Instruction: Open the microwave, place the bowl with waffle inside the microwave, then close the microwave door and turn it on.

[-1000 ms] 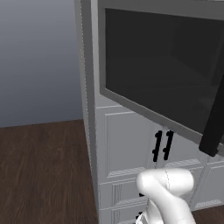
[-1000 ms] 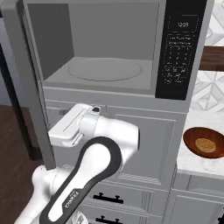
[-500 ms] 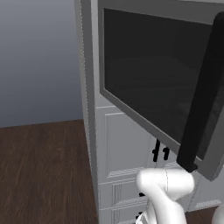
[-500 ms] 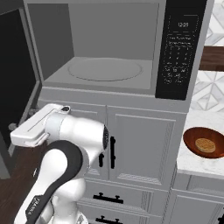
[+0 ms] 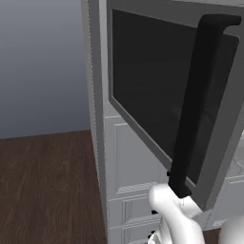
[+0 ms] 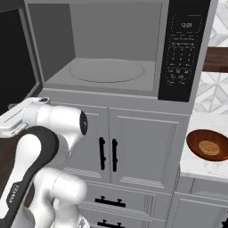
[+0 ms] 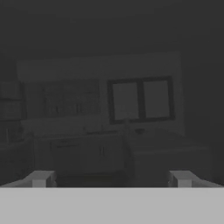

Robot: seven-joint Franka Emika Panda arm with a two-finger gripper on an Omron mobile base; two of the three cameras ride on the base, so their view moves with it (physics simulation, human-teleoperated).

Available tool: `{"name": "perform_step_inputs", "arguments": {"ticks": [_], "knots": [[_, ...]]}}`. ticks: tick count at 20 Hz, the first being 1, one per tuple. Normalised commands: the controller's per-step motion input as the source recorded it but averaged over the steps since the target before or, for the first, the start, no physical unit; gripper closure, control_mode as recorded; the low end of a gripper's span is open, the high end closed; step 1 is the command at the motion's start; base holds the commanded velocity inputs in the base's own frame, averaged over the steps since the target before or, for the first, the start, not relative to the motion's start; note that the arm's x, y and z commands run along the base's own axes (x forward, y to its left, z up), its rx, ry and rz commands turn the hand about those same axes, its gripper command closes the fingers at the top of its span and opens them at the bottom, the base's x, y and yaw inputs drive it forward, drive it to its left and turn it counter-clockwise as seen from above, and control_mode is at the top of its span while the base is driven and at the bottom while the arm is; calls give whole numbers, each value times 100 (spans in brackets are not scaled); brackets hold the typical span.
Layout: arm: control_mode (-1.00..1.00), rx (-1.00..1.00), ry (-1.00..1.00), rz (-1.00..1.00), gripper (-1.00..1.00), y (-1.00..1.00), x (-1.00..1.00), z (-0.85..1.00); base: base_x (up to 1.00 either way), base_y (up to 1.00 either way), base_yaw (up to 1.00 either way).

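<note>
So far only the opening is done: the door (image 5: 190, 105) stands swung out, the microwave (image 6: 107, 75) cavity bare. Wide and holding nothing, the hand (image 7: 111, 179) is by the door, well apart from the bowl (image 6: 208, 146) with its waffle (image 6: 208, 147) on the worktop (image 6: 196, 165); loading, closing and starting remain.

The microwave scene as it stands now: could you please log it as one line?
microwave: cavity empty | microwave door: swung open | bowl: with waffle, on counter to the right | gripper: open, holding nothing

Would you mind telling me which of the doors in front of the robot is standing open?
The microwave door, the grey-framed panel with the dark window and long black bar handle, is swung wide open. The white cabinet doors below the microwave are shut.
</note>
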Motion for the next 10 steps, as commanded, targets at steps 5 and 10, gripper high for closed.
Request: {"name": "perform_step_inputs", "arguments": {"ticks": [5, 10], "knots": [[-100, 0, 0, 0, -100, 59, 0, 0, 0, 0, 0], [-100, 0, 0, 0, -100, 25, 0, 0, 0, 0, 0]]}}
